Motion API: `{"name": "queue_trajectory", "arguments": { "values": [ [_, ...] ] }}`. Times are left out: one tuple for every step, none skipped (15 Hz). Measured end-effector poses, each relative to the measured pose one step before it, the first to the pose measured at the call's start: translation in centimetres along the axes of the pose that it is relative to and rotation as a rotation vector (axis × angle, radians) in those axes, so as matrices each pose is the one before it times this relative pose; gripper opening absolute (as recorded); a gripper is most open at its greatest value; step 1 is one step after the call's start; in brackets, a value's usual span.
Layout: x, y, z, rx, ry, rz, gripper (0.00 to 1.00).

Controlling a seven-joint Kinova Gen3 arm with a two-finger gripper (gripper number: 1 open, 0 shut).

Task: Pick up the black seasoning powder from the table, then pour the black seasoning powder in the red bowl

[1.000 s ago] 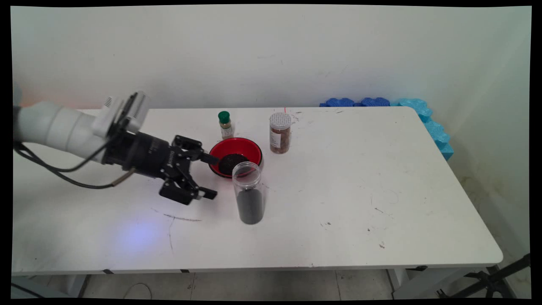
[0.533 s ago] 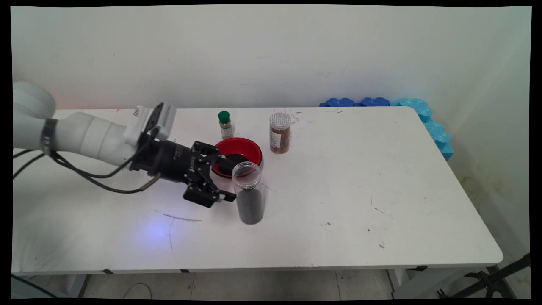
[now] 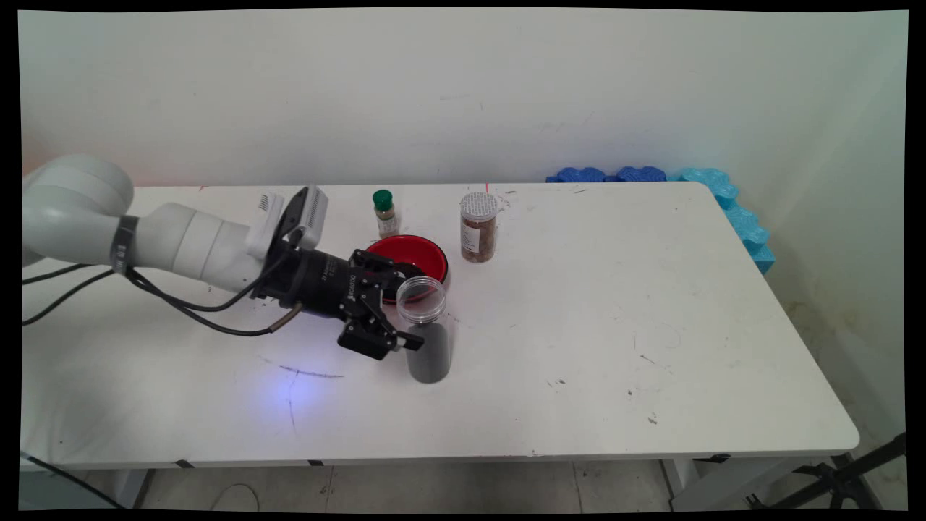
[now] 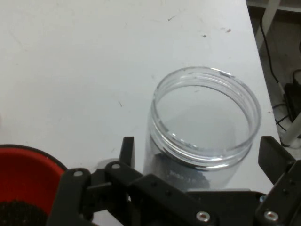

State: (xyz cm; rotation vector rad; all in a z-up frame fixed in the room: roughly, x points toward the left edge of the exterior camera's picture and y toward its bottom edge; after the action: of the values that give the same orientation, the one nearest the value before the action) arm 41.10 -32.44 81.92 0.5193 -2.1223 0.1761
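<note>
Spread wide, the jaws of the black two-finger gripper point(image 3: 404, 310) sit either side of a clear open-topped plastic jar point(image 3: 426, 329) part filled with dark grains, standing on the white table point(image 3: 615, 325) just in front of a red bowl point(image 3: 412, 255) of dark grains, with a green-capped bottle point(image 3: 384, 213) and a grey-lidded spice jar point(image 3: 478, 226) behind. From the hand camera, the gripper point(image 4: 197, 160) brackets the jar point(image 4: 205, 123), one finger point(image 4: 127, 150) on each side and neither visibly touching it, the red bowl point(image 4: 28, 174) off at the lower left

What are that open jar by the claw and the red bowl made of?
The jar looks like clear, glossy plastic: see-through wall, moulded screw threads at its rim, dark grains inside. The bowl seems smooth red plastic or lacquer with a dark outside; which one is uncertain.
</note>
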Motion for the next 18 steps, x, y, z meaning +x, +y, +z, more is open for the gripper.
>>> {"name": "queue_trajectory", "arguments": {
  "values": [
    [-0.026, -0.046, 0.157, -0.00008, -0.00001, 0.00015, 1.00],
    [-0.034, -0.065, 0.225, -0.00034, 0.00005, 0.00042, 1.00],
    [-0.040, -0.066, 0.231, -0.00026, 0.00006, 0.00073, 1.00],
    [-0.045, -0.052, 0.189, -0.00074, 0.00013, 0.00094, 1.00],
    [-0.052, -0.046, 0.161, -0.00112, -0.00005, 0.00103, 1.00],
    [-0.048, -0.036, 0.113, -0.00085, 0.00008, 0.00117, 1.00],
    [-0.035, -0.031, 0.094, -0.00084, 0.00145, 0.00080, 0.00],
    [-0.024, -0.036, 0.073, -0.00092, 0.00127, 0.00044, 0.00],
    [-0.033, -0.023, 0.047, -0.00098, 0.00033, 0.00027, 0.00],
    [-0.025, -0.006, 0.007, -0.00134, 0.00006, 0.00074, 0.00],
    [-0.027, 0.004, -0.011, -0.00299, 0.00030, 0.00137, 0.00],
    [-0.035, 0.018, -0.066, -0.00375, -0.00001, 0.00218, 0.00],
    [-0.040, 0.026, -0.144, -0.00548, -0.00004, 0.00321, 0.00],
    [0.008, 0.038, -0.178, -0.00423, 0.00102, 0.00268, 0.00],
    [0.022, 0.033, -0.166, -0.00353, 0.00126, 0.00111, 0.00],
    [0.107, 0.053, -0.276, -0.00556, 0.00341, 0.00282, 0.00],
    [0.227, 0.077, -0.402, -0.00899, 0.00539, -0.00013, 0.00],
    [0.278, 0.119, -0.473, -0.00936, 0.00645, -0.00210, 0.00]
  ]
}}
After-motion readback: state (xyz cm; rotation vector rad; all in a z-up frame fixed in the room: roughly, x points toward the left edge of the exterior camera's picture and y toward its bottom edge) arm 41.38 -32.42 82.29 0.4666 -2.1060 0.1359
